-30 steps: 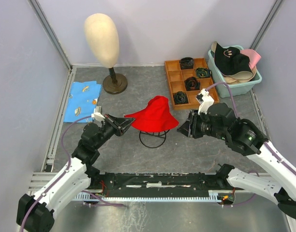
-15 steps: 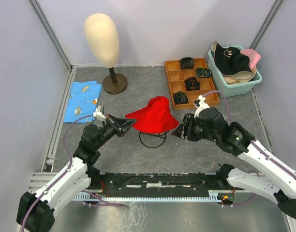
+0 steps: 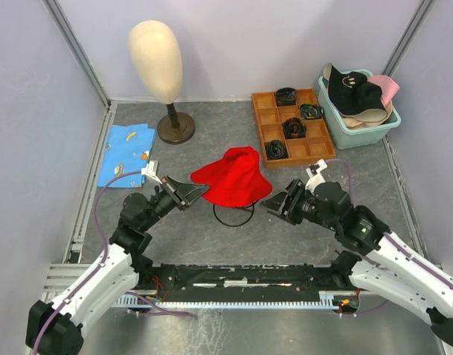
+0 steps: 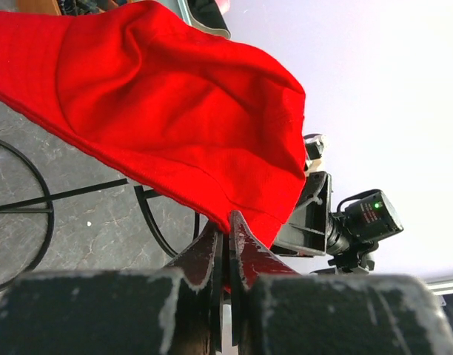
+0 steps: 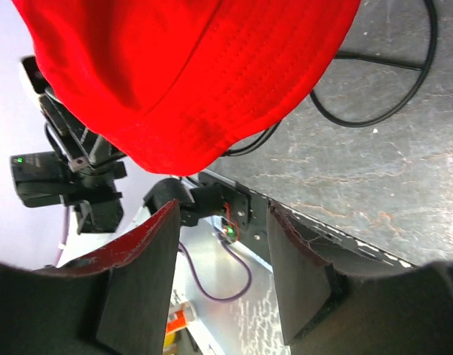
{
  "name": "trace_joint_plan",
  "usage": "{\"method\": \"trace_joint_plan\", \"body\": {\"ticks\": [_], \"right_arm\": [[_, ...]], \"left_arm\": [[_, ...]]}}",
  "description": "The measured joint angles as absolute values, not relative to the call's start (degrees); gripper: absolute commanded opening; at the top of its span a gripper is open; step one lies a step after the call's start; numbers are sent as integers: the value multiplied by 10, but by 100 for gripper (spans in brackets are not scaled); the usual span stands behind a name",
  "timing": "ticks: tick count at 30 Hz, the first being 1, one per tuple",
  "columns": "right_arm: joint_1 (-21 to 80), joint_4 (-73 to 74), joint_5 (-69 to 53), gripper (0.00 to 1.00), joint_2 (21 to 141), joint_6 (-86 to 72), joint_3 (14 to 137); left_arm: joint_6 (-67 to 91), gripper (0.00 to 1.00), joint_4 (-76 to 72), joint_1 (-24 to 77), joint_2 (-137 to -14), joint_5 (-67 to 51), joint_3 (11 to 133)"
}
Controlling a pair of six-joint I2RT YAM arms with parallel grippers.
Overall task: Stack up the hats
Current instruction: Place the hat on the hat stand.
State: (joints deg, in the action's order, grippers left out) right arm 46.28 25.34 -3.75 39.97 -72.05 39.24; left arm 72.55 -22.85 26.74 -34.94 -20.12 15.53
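left jaws pinch red hat (image 3: pixel 237 177) brim | right jaws apart, facing brim

You are looking into a robotics lab's test cell, not a home or a shop. Plain pale wall panels (image 3: pixel 286 44) close it in, held by bare aluminium posts (image 3: pixel 76 48). Your left arm (image 3: pixel 101 274) and right arm (image 3: pixel 404 251) are bolted to a metal rail (image 3: pixel 241 277) at the near edge, with purple cables (image 3: pixel 98 207) running loose along them. A small motor (image 4: pixel 371 214) with a green light rides on the opposite wrist. On the grey mat (image 3: pixel 212 133) everything is set out as props: a mannequin head (image 3: pixel 155 59), a wooden compartment tray (image 3: pixel 269 116), a teal tub (image 3: pixel 363 134) of hats (image 3: pixel 354 92), a blue cloth (image 3: pixel 126 151) and a red hat (image 3: pixel 234 176) on a wire stand (image 3: pixel 234 225).
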Motion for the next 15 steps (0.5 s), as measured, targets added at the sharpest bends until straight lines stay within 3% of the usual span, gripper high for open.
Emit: {"method": "trace_joint_plan", "body": {"ticks": [15], "right_arm": [[427,89,-12,57,317,-873,212]], "left_arm": [[699,3,-262,267,-289,-245,74]]}}
